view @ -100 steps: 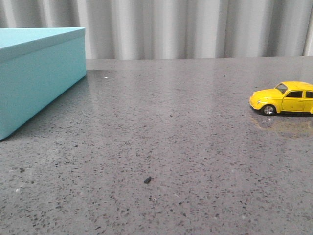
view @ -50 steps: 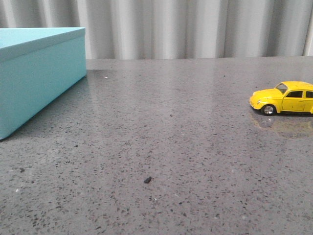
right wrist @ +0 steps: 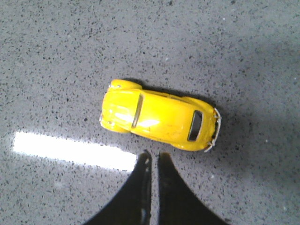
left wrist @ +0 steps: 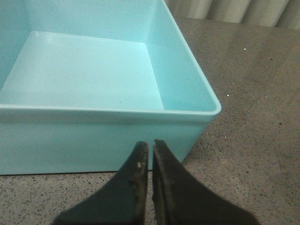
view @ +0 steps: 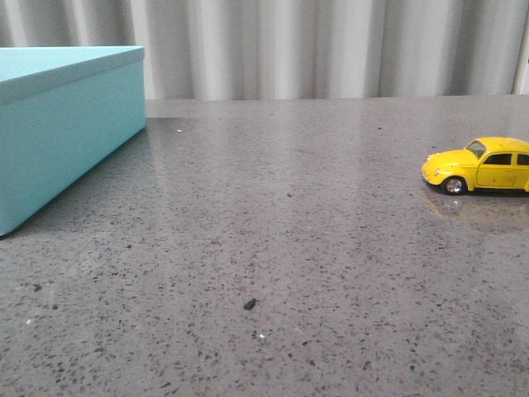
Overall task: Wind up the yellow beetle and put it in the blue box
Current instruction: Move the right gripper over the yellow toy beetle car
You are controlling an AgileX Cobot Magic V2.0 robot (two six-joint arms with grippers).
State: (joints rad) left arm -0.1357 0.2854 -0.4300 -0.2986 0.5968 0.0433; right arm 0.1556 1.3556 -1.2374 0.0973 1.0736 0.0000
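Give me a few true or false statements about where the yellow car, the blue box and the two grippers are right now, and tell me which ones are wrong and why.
1. The yellow beetle stands on its wheels on the table, at the right edge of the front view. True.
2. The blue box already holds the car. False: the left wrist view shows its inside bare, and the car is far off to the right.
3. The right gripper is shut on the beetle. False: its fingers are closed together beside the car, holding nothing.
4. The left gripper is closed, just outside the box's wall. True.
5. The box has its lid on. False: it is open at the top.
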